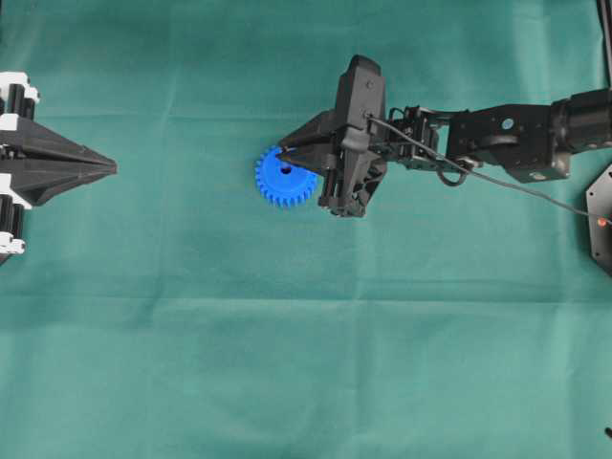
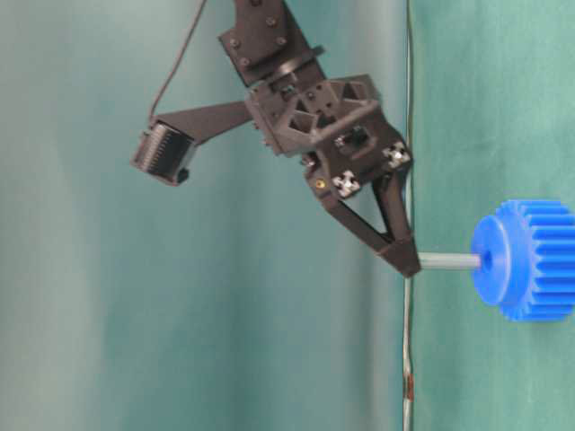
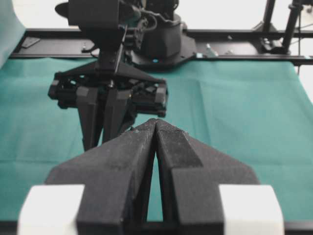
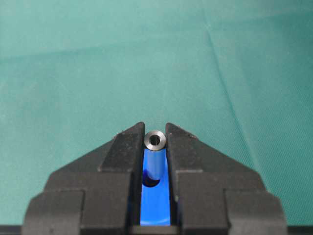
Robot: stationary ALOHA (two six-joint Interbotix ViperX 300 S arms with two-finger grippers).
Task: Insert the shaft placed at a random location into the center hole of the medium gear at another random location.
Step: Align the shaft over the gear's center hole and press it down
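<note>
The blue medium gear [image 1: 277, 182] lies flat on the green cloth near the middle. My right gripper [image 1: 283, 153] hangs over its hub, shut on the shaft [image 4: 155, 140], a short silvery cylinder held upright by its top end. In the table-level view the shaft [image 2: 447, 261] spans from the right gripper [image 2: 409, 262] to the gear [image 2: 530, 260], its lower end at the center hole [image 4: 150, 182]. My left gripper [image 1: 111, 168] rests at the far left, shut and empty, well away from the gear. Its fingers [image 3: 142, 147] hide the gear in the left wrist view.
Green cloth [image 1: 306, 363] covers the whole table. The right arm [image 1: 507, 139] reaches in from the right edge, with a cable trailing to a black mount [image 1: 602, 220]. A black frame rail [image 3: 234, 34] runs along the table's far side.
</note>
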